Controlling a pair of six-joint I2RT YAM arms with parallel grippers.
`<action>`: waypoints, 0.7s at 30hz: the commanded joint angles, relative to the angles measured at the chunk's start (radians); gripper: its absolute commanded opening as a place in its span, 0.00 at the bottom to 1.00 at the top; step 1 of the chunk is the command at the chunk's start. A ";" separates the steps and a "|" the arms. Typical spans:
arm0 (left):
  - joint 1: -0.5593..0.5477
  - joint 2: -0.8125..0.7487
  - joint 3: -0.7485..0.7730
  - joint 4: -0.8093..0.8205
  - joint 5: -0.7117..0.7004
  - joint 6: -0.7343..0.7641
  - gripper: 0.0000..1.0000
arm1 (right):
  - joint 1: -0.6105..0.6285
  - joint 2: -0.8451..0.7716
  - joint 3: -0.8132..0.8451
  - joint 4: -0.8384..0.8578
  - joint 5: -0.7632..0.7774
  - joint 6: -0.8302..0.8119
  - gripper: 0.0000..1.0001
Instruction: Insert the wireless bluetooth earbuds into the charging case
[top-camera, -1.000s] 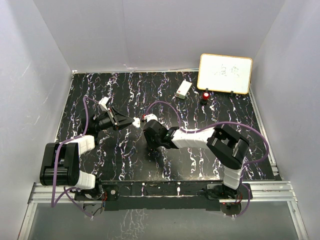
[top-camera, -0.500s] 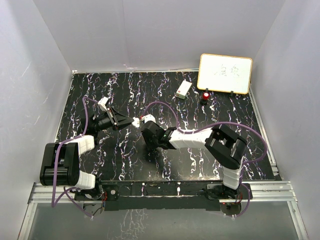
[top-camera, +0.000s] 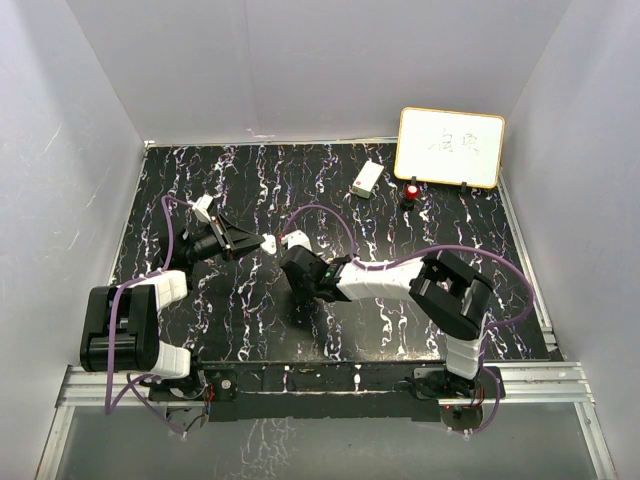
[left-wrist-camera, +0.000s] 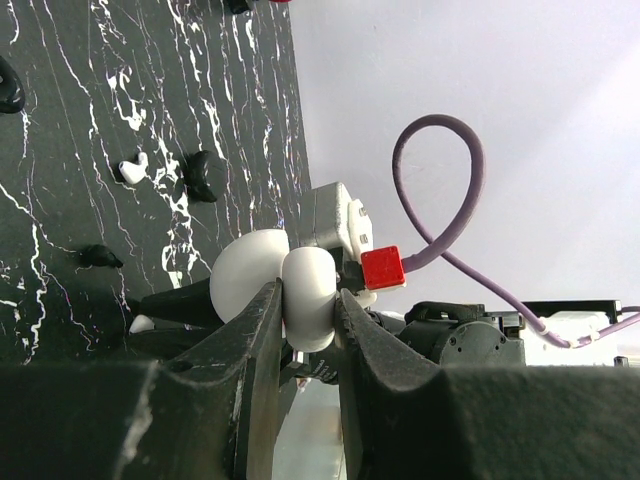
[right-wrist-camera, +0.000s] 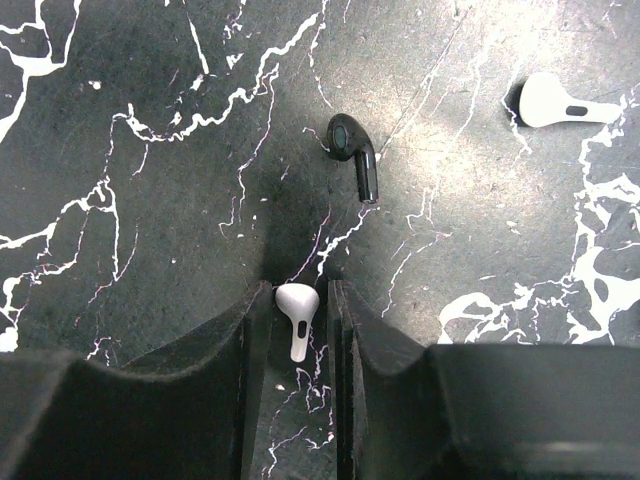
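Whiteboard (top-camera: 450, 147) upper right, small white box (top-camera: 366, 179) & red-topped item (top-camera: 410, 190), maybe a button, on marbled table (top-camera: 200, 170).

Bright even light, soft shadows, mild glare

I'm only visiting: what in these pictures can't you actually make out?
- Charging case, left wrist view: its inside faces away, between the left pincer's fingers, so any earbud in it is unseen.
- White earbud in the right pincer: in the top view the right arm covers it; the right wrist view doesn't show whether it is lifted.
- Whiteboard writing, top view: too small to read.
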 joint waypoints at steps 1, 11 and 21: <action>0.012 -0.040 0.007 -0.004 0.030 0.003 0.00 | 0.009 0.031 0.011 -0.062 0.044 -0.022 0.27; 0.017 -0.039 0.006 -0.007 0.035 0.003 0.00 | 0.017 0.044 0.023 -0.075 0.062 -0.036 0.18; 0.016 -0.021 0.025 0.027 0.058 -0.041 0.00 | -0.050 -0.197 -0.089 0.128 -0.009 -0.118 0.10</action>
